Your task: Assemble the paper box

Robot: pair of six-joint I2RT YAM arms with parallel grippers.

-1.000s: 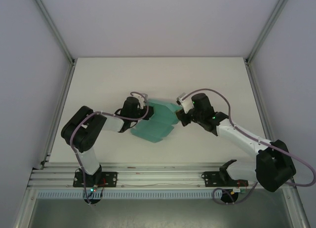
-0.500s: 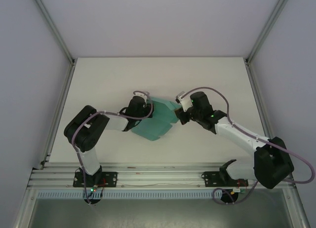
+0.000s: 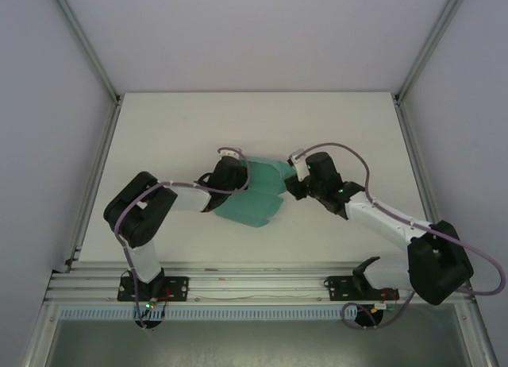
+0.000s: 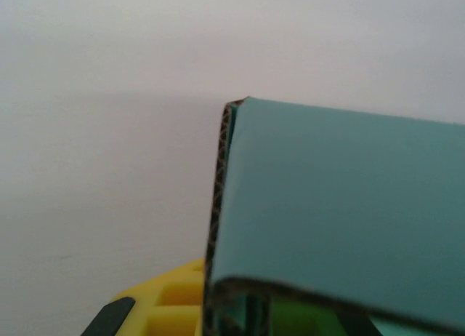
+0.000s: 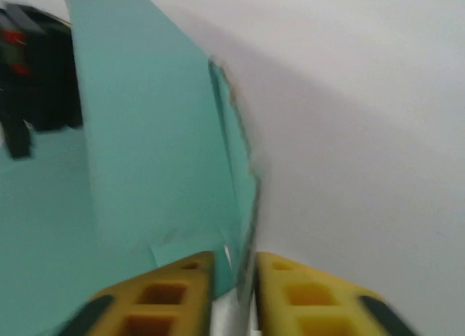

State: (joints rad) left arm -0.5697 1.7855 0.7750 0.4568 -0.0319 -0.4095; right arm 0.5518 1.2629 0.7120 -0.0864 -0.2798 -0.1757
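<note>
The teal-green paper box (image 3: 255, 197) lies partly folded at the middle of the white table (image 3: 159, 129), between my two grippers. My left gripper (image 3: 236, 175) is on its left rear edge. In the left wrist view a folded teal panel of the paper box (image 4: 341, 205) stands over the left gripper (image 4: 243, 318), which is shut on it; one yellow finger (image 4: 163, 307) shows beside it. My right gripper (image 3: 293, 184) is at the sheet's right edge. In the right wrist view the right gripper (image 5: 234, 289) has its yellow fingers slightly apart, with a raised edge of the paper box (image 5: 152, 147) standing loose in the narrow gap.
Grey side walls and aluminium posts (image 3: 87, 57) close in the table on left and right. A metal rail (image 3: 254, 287) with the arm bases runs along the near edge. Bare white table surface stretches behind the sheet.
The left gripper has closed on the sheet. The right gripper's fingers have parted slightly. The sheet's rear panels have folded up closer together.
</note>
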